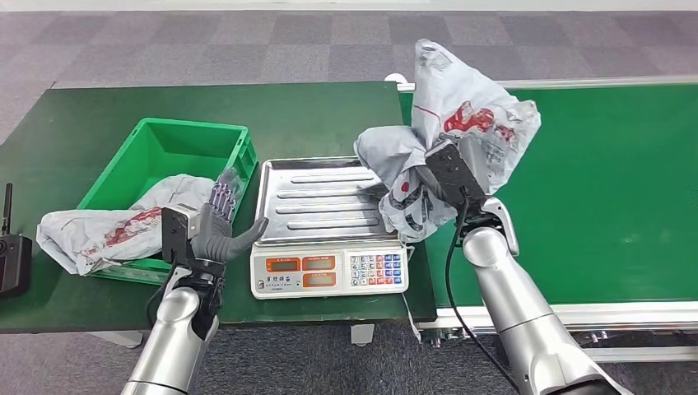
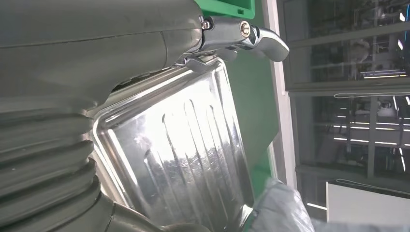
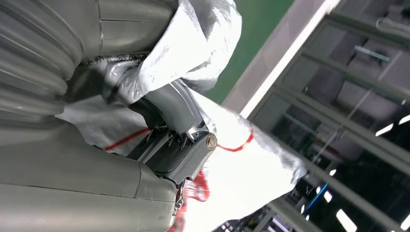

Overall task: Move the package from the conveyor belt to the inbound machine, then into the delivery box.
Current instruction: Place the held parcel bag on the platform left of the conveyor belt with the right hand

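Right hand [image 1: 432,177]: fingers clenched on the grey package [image 1: 461,123], held up over the scale's tray [image 1: 317,202] edge.
Left hand [image 1: 221,218]: fingers spread, holding nothing.
Green box [image 1: 169,148]: another grey bag [image 1: 107,226] draped over its rim.

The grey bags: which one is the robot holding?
The grey bag lifted beside the scale, gripped by the right hand. The other bag lies over the green box.
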You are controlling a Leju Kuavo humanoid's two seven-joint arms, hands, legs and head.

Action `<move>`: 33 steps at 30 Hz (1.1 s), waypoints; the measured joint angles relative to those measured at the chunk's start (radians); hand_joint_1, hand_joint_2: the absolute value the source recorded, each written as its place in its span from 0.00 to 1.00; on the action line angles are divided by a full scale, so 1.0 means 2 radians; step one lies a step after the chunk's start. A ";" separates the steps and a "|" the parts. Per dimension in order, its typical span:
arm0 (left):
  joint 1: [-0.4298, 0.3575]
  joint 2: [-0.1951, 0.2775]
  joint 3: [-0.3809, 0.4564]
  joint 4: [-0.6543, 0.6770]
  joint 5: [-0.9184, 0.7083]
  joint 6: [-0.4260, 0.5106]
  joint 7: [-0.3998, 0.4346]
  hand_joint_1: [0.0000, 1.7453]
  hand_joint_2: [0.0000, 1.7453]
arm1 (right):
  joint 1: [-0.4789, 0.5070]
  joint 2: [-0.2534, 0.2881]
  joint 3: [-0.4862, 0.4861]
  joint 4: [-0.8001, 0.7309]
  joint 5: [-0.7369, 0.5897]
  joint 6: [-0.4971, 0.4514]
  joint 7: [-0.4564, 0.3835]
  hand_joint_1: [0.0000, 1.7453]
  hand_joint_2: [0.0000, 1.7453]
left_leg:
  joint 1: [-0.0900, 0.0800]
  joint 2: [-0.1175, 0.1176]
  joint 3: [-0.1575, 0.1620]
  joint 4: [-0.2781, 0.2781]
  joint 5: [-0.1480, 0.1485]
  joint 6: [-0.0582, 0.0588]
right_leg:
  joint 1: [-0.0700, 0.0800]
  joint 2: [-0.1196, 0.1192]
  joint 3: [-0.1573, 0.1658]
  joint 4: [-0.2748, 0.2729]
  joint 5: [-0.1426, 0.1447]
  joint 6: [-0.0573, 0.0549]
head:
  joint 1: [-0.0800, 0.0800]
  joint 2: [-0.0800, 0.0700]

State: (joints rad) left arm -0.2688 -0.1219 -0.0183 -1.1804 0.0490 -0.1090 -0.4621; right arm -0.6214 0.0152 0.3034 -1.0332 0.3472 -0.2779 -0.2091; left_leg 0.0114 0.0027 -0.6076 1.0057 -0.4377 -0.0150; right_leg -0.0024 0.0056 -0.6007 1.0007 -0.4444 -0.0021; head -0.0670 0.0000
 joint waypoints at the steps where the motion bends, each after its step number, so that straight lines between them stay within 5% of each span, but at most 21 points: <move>1: 0.002 0.000 0.000 -0.001 0.000 0.000 0.000 0.00 1.00 | 0.002 -0.003 -0.005 -0.004 0.002 0.002 0.001 1.00 1.00 | 0.000 0.000 0.000 0.000 0.000 0.000 | 0.000 0.000 0.000 0.000 0.000 0.000 | 0.000 0.000; 23: 0.008 0.004 0.000 -0.017 0.000 -0.006 0.006 0.00 1.00 | 0.026 -0.032 -0.099 -0.037 0.026 0.009 0.014 1.00 1.00 | -0.001 0.000 0.000 0.000 0.000 0.000 | -0.001 0.000 0.000 0.000 0.000 0.000 | 0.000 0.000; 33: -0.009 -0.002 -0.001 -0.004 0.001 -0.011 0.007 0.00 1.00 | 0.019 -0.001 -0.062 -0.040 0.068 0.032 0.018 1.00 1.00 | -0.001 0.000 0.000 0.000 0.000 0.000 | -0.001 0.000 0.000 0.001 0.000 0.000 | 0.000 0.000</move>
State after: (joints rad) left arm -0.2867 -0.1265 -0.0205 -1.1879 0.0511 -0.1315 -0.4471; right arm -0.5832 0.0132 0.1794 -1.1133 0.4842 -0.2136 -0.1726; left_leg 0.0101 0.0025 -0.6078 1.0055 -0.4374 -0.0150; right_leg -0.0039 0.0053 -0.6011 1.0021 -0.4445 -0.0019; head -0.0669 0.0000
